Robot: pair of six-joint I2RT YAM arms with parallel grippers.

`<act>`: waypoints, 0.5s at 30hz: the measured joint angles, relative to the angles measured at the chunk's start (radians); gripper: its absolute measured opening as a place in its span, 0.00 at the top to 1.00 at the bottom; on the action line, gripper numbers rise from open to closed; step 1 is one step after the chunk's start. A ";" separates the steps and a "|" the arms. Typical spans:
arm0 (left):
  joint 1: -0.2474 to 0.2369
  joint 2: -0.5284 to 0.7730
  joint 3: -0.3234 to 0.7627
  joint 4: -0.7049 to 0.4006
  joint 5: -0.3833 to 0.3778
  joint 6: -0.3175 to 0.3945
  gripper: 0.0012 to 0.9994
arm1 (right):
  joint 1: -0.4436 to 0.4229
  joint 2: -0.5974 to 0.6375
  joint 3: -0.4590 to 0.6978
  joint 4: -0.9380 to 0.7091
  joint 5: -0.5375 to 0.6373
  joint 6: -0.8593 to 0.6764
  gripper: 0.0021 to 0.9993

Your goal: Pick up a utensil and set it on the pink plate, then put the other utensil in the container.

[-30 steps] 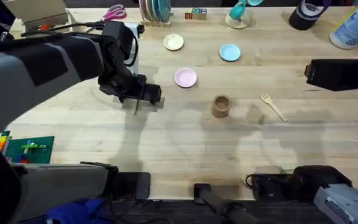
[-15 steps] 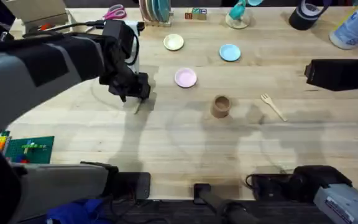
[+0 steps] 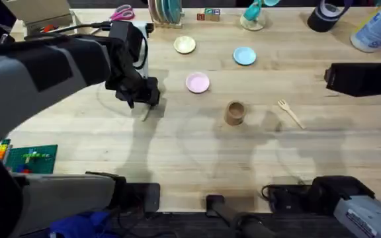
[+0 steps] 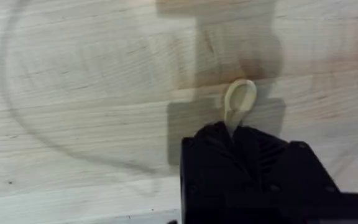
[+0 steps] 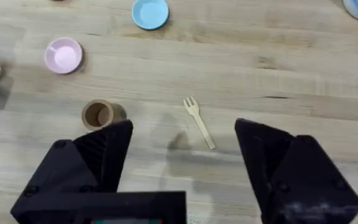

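The wooden spoon [image 4: 238, 104] is clamped by its handle in the left gripper [image 4: 234, 134], left of the pink plate [image 3: 198, 82]. The wooden fork [image 3: 290, 113] is seen right of the wooden cup [image 3: 235, 112]. The right gripper [image 5: 185, 149] is held spread apart above the table [image 3: 197, 152].

Pale wooden spoon [image 4: 238, 102]; pink plate [image 3: 198, 82]; tan-brown container [image 3: 235, 112]; black claw [image 4: 234, 140].

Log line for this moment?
left gripper: shut on spoon | right gripper: open above fork | pink plate: empty
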 joint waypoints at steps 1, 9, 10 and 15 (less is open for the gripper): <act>0.000 0.000 0.003 -0.004 0.002 0.000 0.96 | 0.000 0.000 0.000 0.000 0.000 0.000 0.00; -0.011 0.017 0.104 -0.101 0.012 0.000 0.96 | 0.000 0.000 0.000 0.000 0.000 0.000 0.00; -0.017 0.017 0.128 -0.113 0.012 0.000 0.96 | 0.000 0.000 0.000 0.000 0.000 0.000 0.00; -0.082 0.017 0.267 -0.184 0.012 0.000 0.96 | 0.000 0.000 0.000 0.000 0.000 0.000 0.00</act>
